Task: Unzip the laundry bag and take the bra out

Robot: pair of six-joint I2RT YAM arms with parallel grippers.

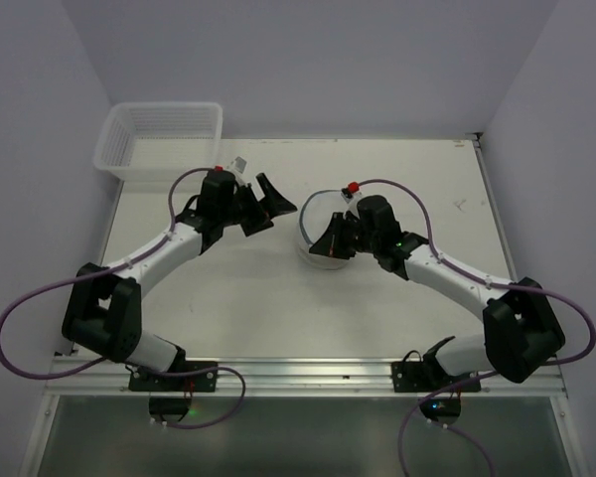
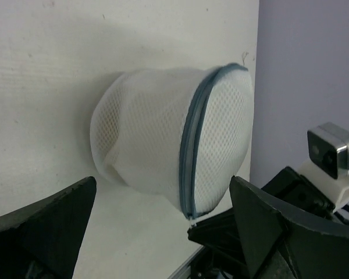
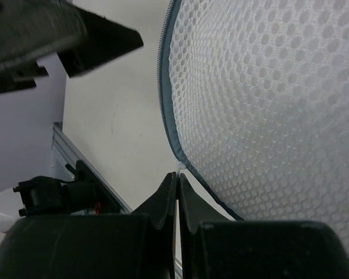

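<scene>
Pale bench (image 1: 228, 298) under lavender walls. A latticed basket (image 1: 114, 149) sits at the far left corner, well apart from the work. The laundry bag (image 1: 313, 221) lies near the bench centre, zipped shut along all the rim that shows.

The right claw (image 1: 330, 246) is against the bag's near side. Its jaws are pinched narrow on what appears to be the small white zip pull (image 3: 178, 168) at the grey-blue zip rim (image 2: 189, 157). The left claw (image 1: 262, 206) hangs just left of the bag without touching it, jaws wide and holding nothing, its gap facing one mesh dome.

Judgement: the right arm is nearer and has the pull. Travel must follow the rim's curve, and the left claw is placed to steady the bag.

The bra is not discernible through the mesh, and the rim's far portion is hidden.
</scene>
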